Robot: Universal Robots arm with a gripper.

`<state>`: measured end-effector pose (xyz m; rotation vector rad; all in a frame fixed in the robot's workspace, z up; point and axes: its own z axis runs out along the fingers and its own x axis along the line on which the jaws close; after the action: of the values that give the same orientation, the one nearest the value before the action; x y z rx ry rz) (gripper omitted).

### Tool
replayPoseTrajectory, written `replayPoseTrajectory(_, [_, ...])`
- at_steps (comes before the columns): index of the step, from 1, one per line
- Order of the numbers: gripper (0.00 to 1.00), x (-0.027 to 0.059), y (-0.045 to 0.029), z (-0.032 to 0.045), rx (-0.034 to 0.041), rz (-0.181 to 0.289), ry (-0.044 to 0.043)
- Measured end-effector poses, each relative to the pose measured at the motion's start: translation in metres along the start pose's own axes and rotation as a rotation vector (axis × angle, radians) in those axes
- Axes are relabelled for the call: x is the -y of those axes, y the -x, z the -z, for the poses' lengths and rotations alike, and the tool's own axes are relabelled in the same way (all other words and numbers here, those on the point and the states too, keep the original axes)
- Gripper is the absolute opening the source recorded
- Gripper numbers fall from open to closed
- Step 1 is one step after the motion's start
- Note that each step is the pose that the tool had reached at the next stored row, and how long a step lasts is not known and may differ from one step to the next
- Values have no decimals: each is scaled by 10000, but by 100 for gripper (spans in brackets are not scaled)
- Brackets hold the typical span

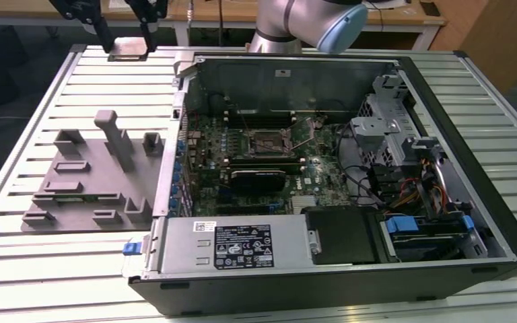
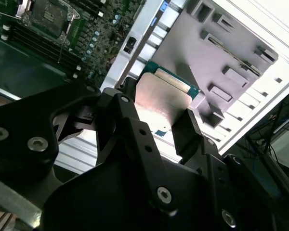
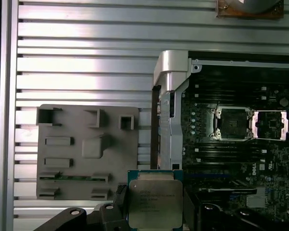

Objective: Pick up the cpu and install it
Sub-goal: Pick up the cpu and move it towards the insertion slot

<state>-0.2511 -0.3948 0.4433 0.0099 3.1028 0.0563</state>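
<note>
End effector (image 3: 155,204) pinching the cpu (image 3: 154,199) by two opposite edges, one black finger (image 2: 127,103) on each side; the silvery lid faces the first wrist view and the green border shows just past the fingertips. Holding it by the edges probably keeps the pads off the contact face and leaves the underside free to go down flat. In the exterior view the cpu (image 1: 132,48) hangs in the air, clear of any support, to the exterior view's left of the computer case (image 1: 240,296) and toward that view's far side of the slatted metal table (image 1: 61,269). The grey tray (image 1: 79,182) lies on the table just beside the case; its slots and posts look made to stage parts, and in the first wrist view no chip sits in any of them. The case lies on its side with the panel off, so the motherboard (image 1: 322,182) faces up and can be reached from above. The socket (image 3: 231,122) sits near the middle of the board; its metal frame (image 3: 272,122) appears swung open beside it, leaving the recess bare, which fits a chip going straight in. The cpu is well apart from the socket, so pickup looks done and seating is not yet done. The chip reads roughly level and square to the board in the first wrist view, which suits lining it up with the recess.
</note>
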Motion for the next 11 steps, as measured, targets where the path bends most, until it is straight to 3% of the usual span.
replayPoseTrajectory(11, [54,-2,185,-7,0,1,0])
